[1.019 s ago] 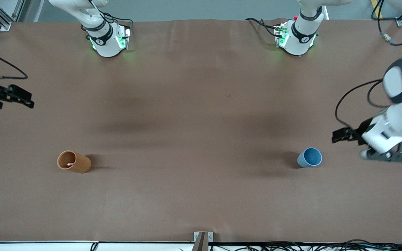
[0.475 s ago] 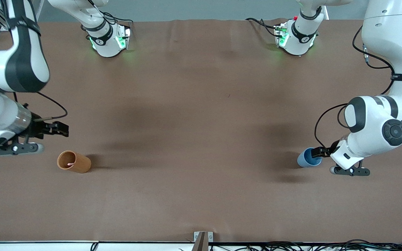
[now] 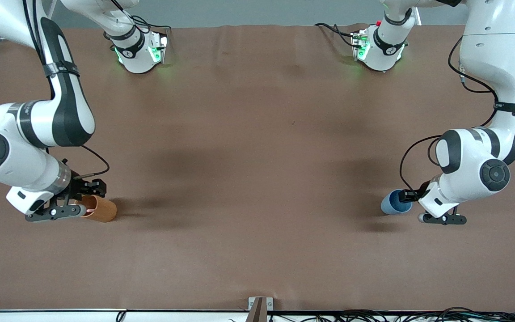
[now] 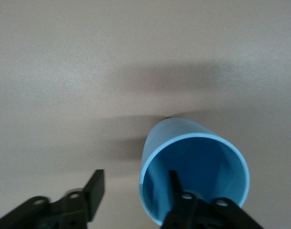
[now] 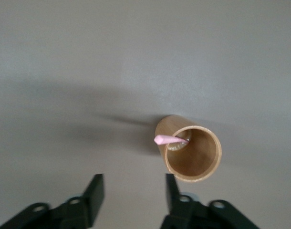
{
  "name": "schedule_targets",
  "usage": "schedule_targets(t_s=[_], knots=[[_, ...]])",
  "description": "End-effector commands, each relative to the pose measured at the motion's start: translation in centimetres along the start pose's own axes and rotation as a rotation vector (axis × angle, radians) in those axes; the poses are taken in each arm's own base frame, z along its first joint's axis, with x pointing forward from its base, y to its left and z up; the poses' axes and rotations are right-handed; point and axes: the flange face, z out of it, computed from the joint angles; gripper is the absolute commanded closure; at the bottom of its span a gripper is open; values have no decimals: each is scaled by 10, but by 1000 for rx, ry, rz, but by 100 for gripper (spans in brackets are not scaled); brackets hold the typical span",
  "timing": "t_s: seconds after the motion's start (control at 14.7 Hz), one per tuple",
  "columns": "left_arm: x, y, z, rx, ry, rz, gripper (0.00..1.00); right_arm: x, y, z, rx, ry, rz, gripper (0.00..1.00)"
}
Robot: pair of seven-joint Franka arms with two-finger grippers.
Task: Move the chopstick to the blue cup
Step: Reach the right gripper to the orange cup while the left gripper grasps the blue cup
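Brown cloth covers the table [image 3: 257,134], and both arms' bases stand along its 12 o'clock edge in the front view; two cups stand on it well apart, both toward the camera's edge. The orange cup [image 3: 104,210] stands at about 8 o'clock on the cloth, toward the right arm's end; the chopstick [image 5: 168,140] is inside it, leaning, with its pink tip poking just over the rim. The blue cup [image 3: 390,204] stands upright at about 4 o'clock, toward the left arm's end.

The right gripper [image 5: 132,188] hangs high over the orange cup's mouth, its wrist covering the cup's 9 o'clock side in the front view; its fingers [image 5: 95,191] are spread apart with only bare cloth between them, and they touch neither cup nor chopstick. The left gripper [image 4: 134,188] is down at the blue cup's 3 o'clock rim in the front view; its jaws are parted and straddle the cup's wall, one finger inside the mouth, the other outside with a gap to the wall.
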Motion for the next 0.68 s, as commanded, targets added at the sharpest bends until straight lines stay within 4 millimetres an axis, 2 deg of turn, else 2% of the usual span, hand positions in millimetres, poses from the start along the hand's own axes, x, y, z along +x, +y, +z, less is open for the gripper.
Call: schedule_targets(t_s=[0.0, 0.07, 0.27, 0.41, 0.54, 0.61], knots=[[0, 0, -2, -11, 14, 3, 95, 5, 8, 18, -18, 15, -93, 61], [0, 0, -2, -3, 15, 9, 100, 6, 9, 17, -20, 24, -119, 65], [2, 4, -13, 4, 25, 30, 100, 10, 8, 17, -26, 54, -136, 70], [7, 14, -44, 26, 72, 54, 100, 12, 8, 20, -36, 67, -143, 76], [8, 38, -74, 12, 73, 31, 100, 14, 9, 17, -70, 83, -161, 76], [6, 62, -80, -5, 44, 9, 100, 14, 11, 17, -76, 83, -163, 76]])
